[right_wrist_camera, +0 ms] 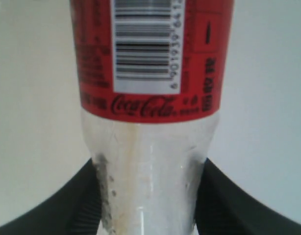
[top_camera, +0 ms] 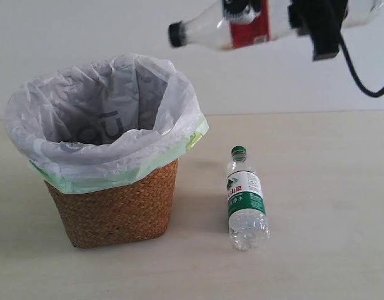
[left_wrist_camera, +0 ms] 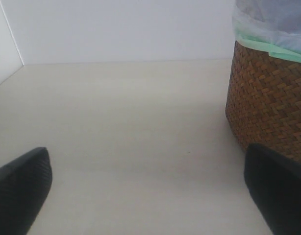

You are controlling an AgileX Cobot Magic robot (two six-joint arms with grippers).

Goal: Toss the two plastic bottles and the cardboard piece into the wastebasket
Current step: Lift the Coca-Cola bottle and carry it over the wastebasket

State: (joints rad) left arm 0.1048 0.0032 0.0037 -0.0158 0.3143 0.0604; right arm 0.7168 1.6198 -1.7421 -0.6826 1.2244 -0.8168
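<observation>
The slim bottle (top_camera: pixel 229 26) with black cap and red label hangs high in the air, nearly level, cap pointing toward the wastebasket (top_camera: pixel 111 169). My right gripper (right_wrist_camera: pixel 149 196) is shut on its clear lower body (right_wrist_camera: pixel 150 161), a black finger pressed on each side. In the exterior view this gripper (top_camera: pixel 314 22) is at the top right, right of the basket's rim. The green-capped bottle (top_camera: pixel 245 200) lies on the table right of the basket. My left gripper (left_wrist_camera: pixel 150 196) is open over bare table, close beside the wicker wall (left_wrist_camera: pixel 268 103). The cardboard piece is out of view.
The wastebasket's white and pale green bag (top_camera: pixel 104 125) folds over the rim and stands open at the top. A black cable (top_camera: pixel 361 75) hangs from the right arm. A pale wall (top_camera: pixel 273 81) runs behind the table.
</observation>
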